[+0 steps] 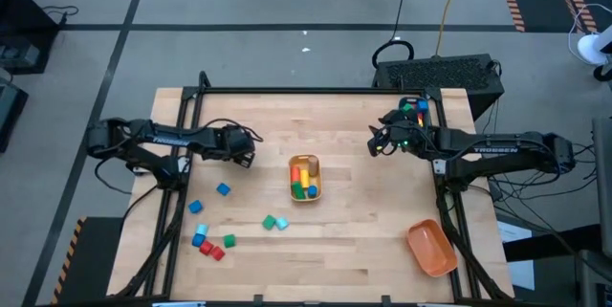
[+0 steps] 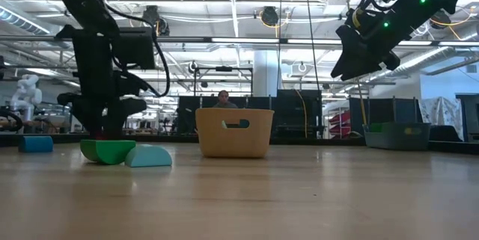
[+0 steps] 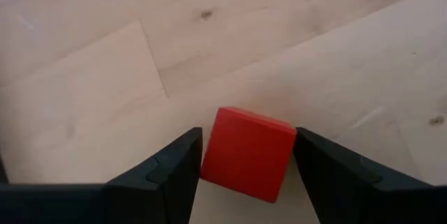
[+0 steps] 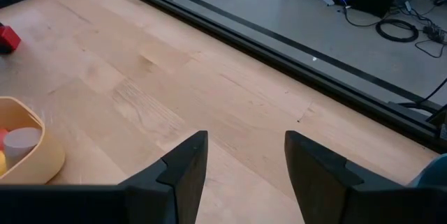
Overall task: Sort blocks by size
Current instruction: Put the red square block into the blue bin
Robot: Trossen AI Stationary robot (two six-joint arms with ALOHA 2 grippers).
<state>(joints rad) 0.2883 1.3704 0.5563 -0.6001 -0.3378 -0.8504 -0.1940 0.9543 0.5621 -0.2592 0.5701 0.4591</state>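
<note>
Overhead, my left gripper (image 1: 247,154) hangs above the table's (image 1: 363,240) left half, its fingers (image 3: 167,175) flanking a red block (image 3: 246,153), apparently touching it on both sides. My right gripper (image 1: 375,142) hovers raised at right, fingers (image 4: 183,168) parted on nothing. Between them, the yellow bin (image 1: 305,177) holds several blocks; loose blocks (image 1: 212,242) lie scattered near the front-left. An orange bin (image 1: 430,247) sits front-right.
</note>
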